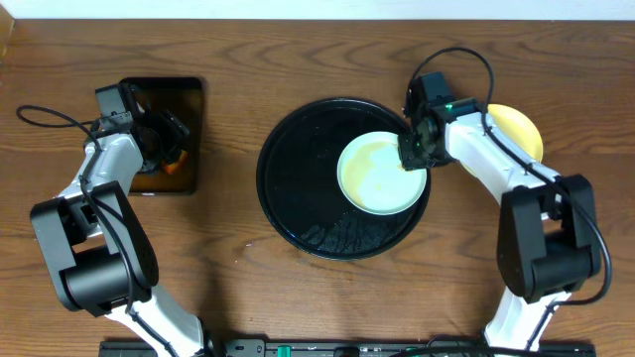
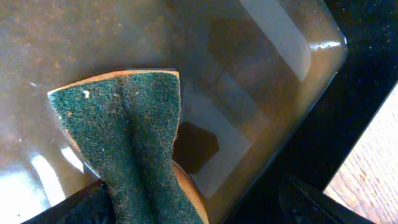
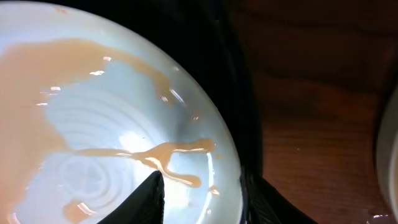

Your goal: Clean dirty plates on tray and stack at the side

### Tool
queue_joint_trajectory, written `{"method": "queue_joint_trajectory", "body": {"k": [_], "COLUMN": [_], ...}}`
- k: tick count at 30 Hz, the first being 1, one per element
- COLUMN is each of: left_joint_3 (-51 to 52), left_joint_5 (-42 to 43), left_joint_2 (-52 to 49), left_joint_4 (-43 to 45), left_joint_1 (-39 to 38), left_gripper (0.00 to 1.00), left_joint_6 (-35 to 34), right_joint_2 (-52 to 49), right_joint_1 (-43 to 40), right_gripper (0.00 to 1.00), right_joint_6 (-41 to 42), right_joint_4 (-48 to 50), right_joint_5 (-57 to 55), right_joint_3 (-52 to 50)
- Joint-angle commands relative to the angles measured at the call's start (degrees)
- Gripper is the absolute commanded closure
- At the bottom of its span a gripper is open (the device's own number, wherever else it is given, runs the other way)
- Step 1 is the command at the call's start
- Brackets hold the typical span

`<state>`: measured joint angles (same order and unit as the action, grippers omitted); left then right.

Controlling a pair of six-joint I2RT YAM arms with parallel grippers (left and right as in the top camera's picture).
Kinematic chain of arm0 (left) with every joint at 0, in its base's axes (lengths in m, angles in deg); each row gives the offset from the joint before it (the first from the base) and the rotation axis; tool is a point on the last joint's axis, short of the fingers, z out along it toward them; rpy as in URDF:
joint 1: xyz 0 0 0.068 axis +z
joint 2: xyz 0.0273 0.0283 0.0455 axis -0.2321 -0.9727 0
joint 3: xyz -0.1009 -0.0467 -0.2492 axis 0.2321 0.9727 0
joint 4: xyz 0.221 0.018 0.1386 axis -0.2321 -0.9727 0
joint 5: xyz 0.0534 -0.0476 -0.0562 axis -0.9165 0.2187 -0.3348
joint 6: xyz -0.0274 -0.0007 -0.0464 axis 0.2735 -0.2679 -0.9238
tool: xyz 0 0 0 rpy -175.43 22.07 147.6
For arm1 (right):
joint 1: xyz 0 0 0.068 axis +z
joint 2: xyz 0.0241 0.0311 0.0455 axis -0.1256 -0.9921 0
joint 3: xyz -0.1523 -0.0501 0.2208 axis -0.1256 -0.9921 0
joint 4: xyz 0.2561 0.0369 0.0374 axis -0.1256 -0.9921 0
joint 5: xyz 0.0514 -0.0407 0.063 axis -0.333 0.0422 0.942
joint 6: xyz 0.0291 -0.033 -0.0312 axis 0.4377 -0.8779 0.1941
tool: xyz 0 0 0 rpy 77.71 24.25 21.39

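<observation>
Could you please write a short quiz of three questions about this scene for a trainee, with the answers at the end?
1. Where does the pale mint-white round glossy plate with orange-brown sauce lie? A) on the wooden table B) on the large round glossy black tray C) on another plate
2. True or false: the fingers of the right gripper straddle this plate's rim.
3. Fill in: the green scouring sponge by the left gripper is over the rectangular black pan of brownish ____.
Key: 1 B; 2 true; 3 liquid.
</observation>
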<state>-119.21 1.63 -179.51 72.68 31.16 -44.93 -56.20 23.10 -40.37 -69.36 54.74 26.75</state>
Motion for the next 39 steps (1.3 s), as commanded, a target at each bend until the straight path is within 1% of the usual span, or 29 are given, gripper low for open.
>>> {"method": "queue_joint_trajectory", "body": {"k": [1, 8, 9, 12, 16, 21, 25, 29, 30, 31, 33, 36, 39], "left_joint_3": [-0.5, -0.5, -0.5, -0.5, -0.5, -0.5, -0.5, -0.5, -0.5, -0.5, -0.5, -0.5, -0.5], "left_joint_5": [0.3, 0.3, 0.3, 0.3, 0.3, 0.3, 0.3, 0.3, 0.3, 0.3, 0.3, 0.3, 0.3], "left_joint_2": [1.3, 1.3, 1.3, 1.3, 1.3, 1.3, 1.3, 1.3, 1.3, 1.3, 1.3, 1.3, 1.3], "left_joint_4": [0.1, 0.1, 0.1, 0.1, 0.1, 0.1, 0.1, 0.1, 0.1, 0.1, 0.1, 0.1, 0.1], "left_joint_1": [0.0, 0.0, 0.0, 0.0, 0.0, 0.0, 0.0, 0.0, 0.0, 0.0, 0.0, 0.0, 0.0], "left_gripper": [0.19, 0.19, 0.18, 0.19, 0.19, 0.19, 0.19, 0.19, 0.19, 0.19, 0.19, 0.19, 0.19], "left_joint_6": [-0.1, -0.1, -0.1, -0.1, -0.1, -0.1, -0.1, -0.1, -0.1, -0.1, -0.1, -0.1, -0.1], "right_joint_2": [-1.5, -1.5, -1.5, -1.5, -1.6, -1.6, -1.6, -1.6, -1.6, -1.6, -1.6, -1.6, -1.2], "right_joint_1": [0.0, 0.0, 0.0, 0.0, 0.8, 2.6, 3.8, 5.0, 5.1, 5.1, 5.1, 5.1, 5.1], "right_gripper": [0.62, 0.61, 0.62, 0.69, 0.69, 0.65, 0.68, 0.7, 0.73, 0.79, 0.99, 0.99, 0.99], "right_joint_6": [-0.6, -0.6, -0.6, -0.6, -0.6, 0.3, 2.0, 2.0, 2.0, 2.0, 2.7, 3.6, 5.4], "right_joint_4": [-0.1, -0.4, -0.5, -1.1, -1.2, 1.4, 3.0, 6.0, 6.2, 6.2, 6.3, 6.6, 5.9], "right_joint_5": [0.2, 0.2, 0.5, 3.5, 6.0, 6.0, 5.9, 5.7, 5.7, 5.7, 5.7, 5.5, 0.8], "right_joint_3": [0.7, 0.7, 0.7, 0.6, -0.1, -3.0, -4.7, -7.5, -7.6, -7.6, -7.6, -7.3, -5.8]}}
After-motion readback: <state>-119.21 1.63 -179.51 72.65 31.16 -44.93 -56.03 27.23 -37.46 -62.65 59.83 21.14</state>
